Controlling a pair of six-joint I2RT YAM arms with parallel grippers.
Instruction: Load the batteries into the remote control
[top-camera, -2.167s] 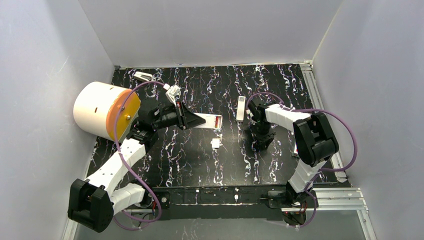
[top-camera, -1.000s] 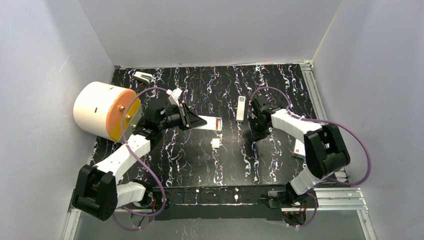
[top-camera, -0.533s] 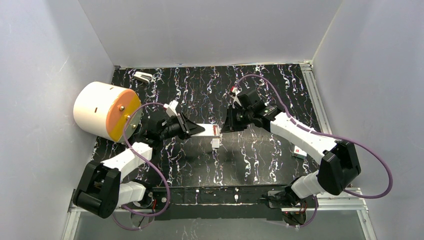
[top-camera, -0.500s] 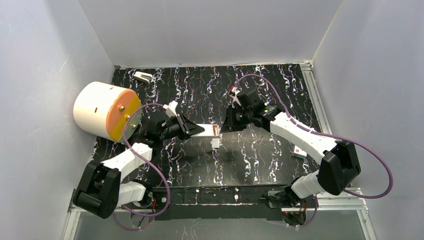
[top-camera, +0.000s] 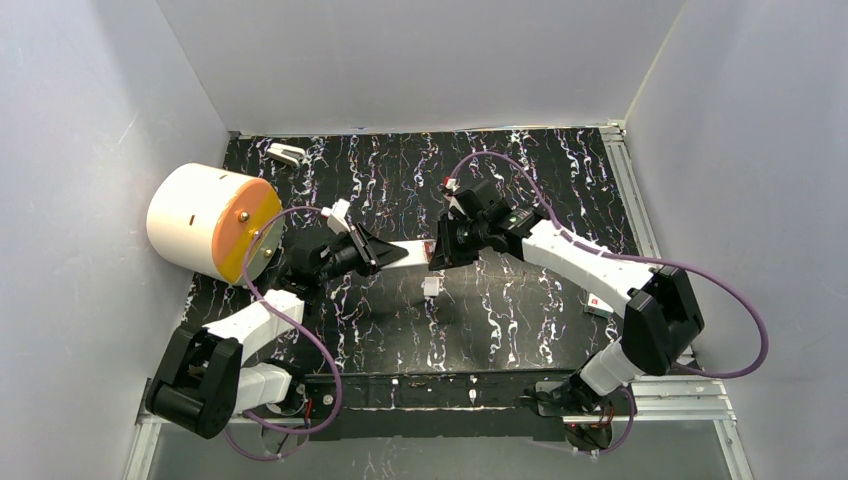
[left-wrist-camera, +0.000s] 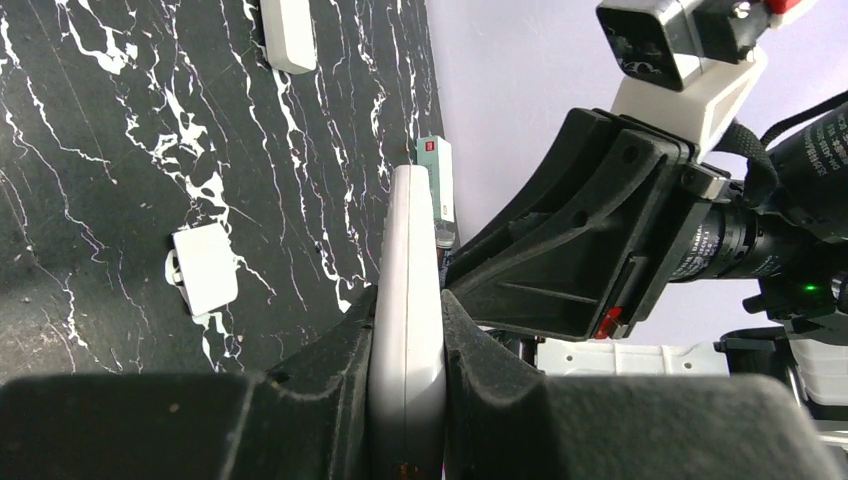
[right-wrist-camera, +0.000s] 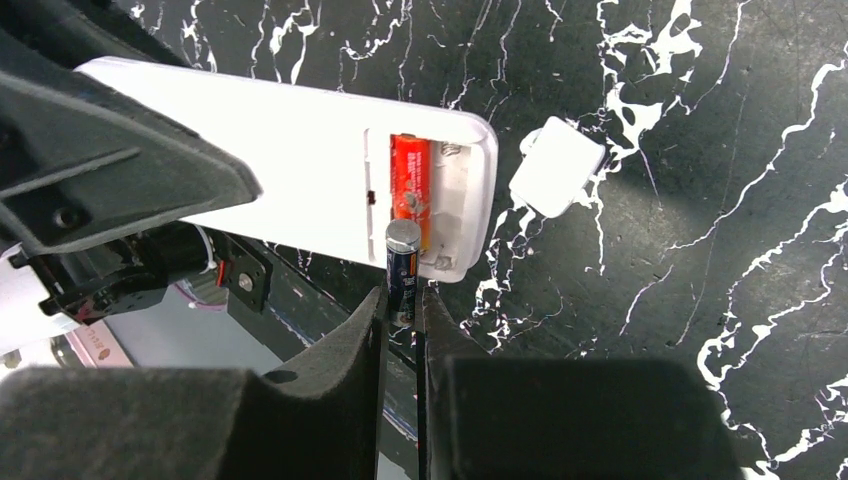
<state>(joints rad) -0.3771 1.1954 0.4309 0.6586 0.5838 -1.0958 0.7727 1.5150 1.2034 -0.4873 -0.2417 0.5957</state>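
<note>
The right gripper (right-wrist-camera: 403, 300) pinches a battery (right-wrist-camera: 402, 258) upright. Just ahead of its tip is the open remote control (right-wrist-camera: 290, 190), a seated battery (right-wrist-camera: 409, 175) inside, clamped by the left gripper (left-wrist-camera: 407, 325). The right arm has just arrived here, so inserting should come next.

Bright, even light from above casts soft shadows on the table (top-camera: 520, 330), the white remote (right-wrist-camera: 290, 170) nearly washes out, the battery (right-wrist-camera: 403, 270) tip glints, and the left fingers (left-wrist-camera: 300, 400) and right fingers (right-wrist-camera: 330, 400) loom dark and soft-focused.
</note>
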